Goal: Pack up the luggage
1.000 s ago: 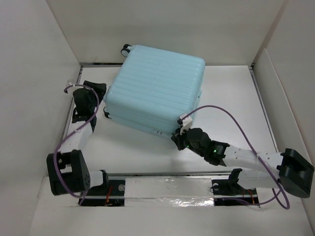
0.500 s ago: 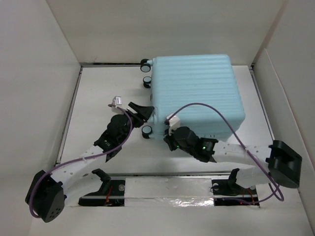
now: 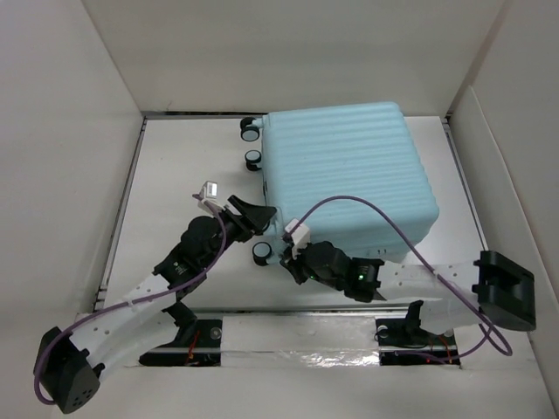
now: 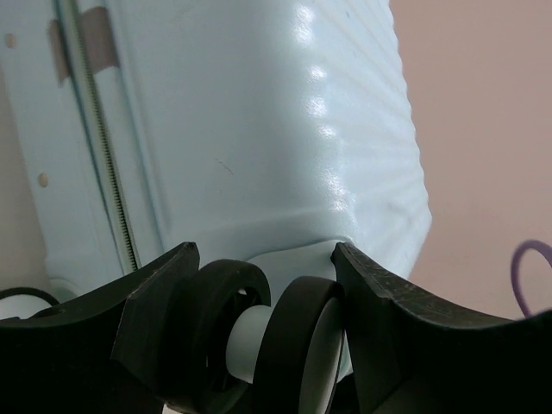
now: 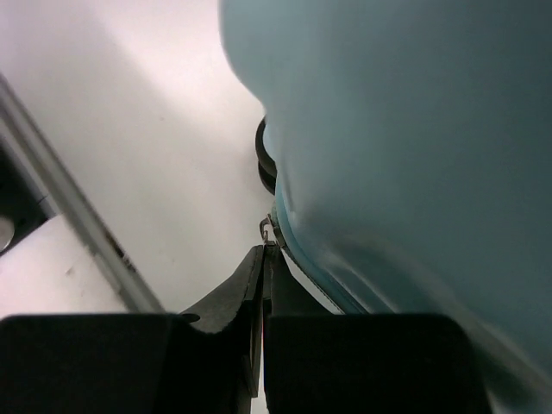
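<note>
We are judging that the luggage (image 3: 345, 170) is already closed, so the step in hand is drawing its zip shut. It is lying flat on 1 broad ribbed shell on the far right part of the desk (image 3: 183, 166). Its long axis is running roughly left to right, a little skewed, with the wheeled end pointing left. At the near left corner, the right claw (image 5: 264, 254) is pressed fully together and seems to be pinching the small metal zipper pull (image 5: 267, 226) at the seam. The left claw (image 4: 263, 263) is standing about half open around 1 caster wheel (image 4: 297, 319), its 2 jaws closing on either side of it. Next, we are expecting to need a steady pull along the seam while the wheel grip is bracing the case against sliding.
</note>
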